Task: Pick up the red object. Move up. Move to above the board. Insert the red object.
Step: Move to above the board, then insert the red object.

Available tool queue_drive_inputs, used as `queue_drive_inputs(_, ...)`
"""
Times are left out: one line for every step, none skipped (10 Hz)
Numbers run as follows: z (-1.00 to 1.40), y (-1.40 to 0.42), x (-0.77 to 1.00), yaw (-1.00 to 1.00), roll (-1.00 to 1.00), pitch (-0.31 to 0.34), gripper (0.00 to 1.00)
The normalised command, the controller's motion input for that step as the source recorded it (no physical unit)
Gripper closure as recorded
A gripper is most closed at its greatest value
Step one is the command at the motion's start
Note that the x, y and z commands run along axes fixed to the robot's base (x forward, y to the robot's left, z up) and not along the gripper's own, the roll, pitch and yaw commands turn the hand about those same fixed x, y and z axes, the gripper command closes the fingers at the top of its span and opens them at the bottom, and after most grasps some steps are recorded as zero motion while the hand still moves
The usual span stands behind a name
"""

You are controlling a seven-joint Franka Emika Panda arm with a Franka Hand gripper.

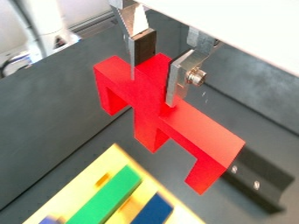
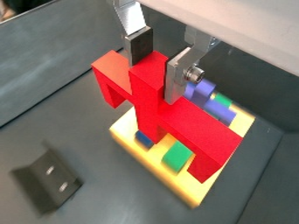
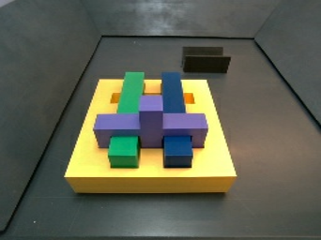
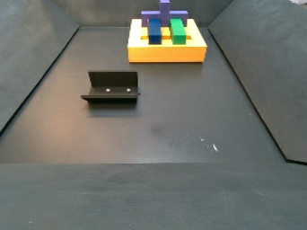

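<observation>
**Four cameras: two at the jaws, two on the floor scene**

Both wrist views sit close above the gripper (image 1: pixel 163 63) (image 2: pixel 160 59), looking down past its fingers and the red object (image 1: pixel 158 114) (image 2: pixel 158 114) clamped between them; each catches the board (image 1: pixel 111 194) (image 2: pixel 222 179) and fixture (image 1: pixel 260 179) (image 2: pixel 47 178) far beneath. Both side views look down from farther off and share the board (image 3: pixel 150 173) (image 4: pixel 167 53) and fixture (image 3: pixel 207 62) (image 4: pixel 111 87), one board-first, one fixture-first; the jaws fall outside them.
</observation>
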Motion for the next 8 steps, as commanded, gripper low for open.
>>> queue_drive_inputs(0.17,-1.4,0.3,0.01,0.01,0.16,1.0)
queue_drive_inputs(0.11,-0.86,0.21,0.01,0.01,0.162,1.0)
queue_drive_inputs(0.08,-0.59,0.17,0.01,0.02,0.163,1.0)
queue_drive_inputs(0.05,-0.21,0.08,0.01,0.01,0.113,1.0)
queue_drive_inputs(-0.02,0.0,0.0,0.0,0.0,0.0,1.0)
queue_drive_inputs(-0.1,0.05,-0.01,0.0,0.01,0.0,1.0)
queue_drive_inputs(-0.17,0.05,-0.04,0.0,0.03,0.0,1.0)
queue_drive_inputs(-0.29,0.11,0.0,0.0,0.07,0.0,1.0)
